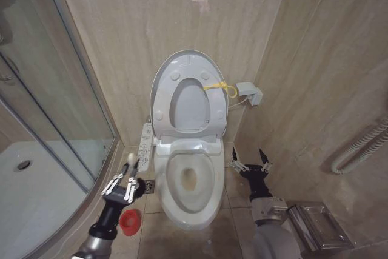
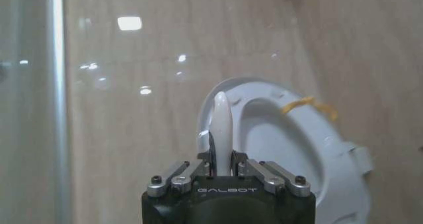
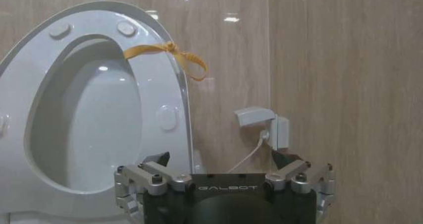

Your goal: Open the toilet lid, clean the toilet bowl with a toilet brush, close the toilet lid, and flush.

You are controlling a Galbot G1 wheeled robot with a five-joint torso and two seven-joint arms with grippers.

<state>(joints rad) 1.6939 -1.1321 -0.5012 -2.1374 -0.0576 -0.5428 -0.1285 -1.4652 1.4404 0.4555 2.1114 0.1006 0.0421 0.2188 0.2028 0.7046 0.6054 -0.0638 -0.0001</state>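
Here the toilet lid (image 1: 165, 83) stands raised behind the toilet bowl (image 1: 188, 195); left gripper (image 1: 123, 186) clenches the toilet brush (image 1: 131, 161) left of it, right gripper (image 1: 250, 163) released on the right

You see white toilet bowl (image 1: 189, 180), white toilet lid (image 1: 188, 92) with yellow cord (image 1: 220, 87), red brush holder (image 1: 128, 222), beige wall tiles (image 1: 151, 16).

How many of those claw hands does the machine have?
2. The left gripper is beside the toilet bowl, shut on the toilet brush handle above its red holder. The right gripper hangs open on the bowl's other side.
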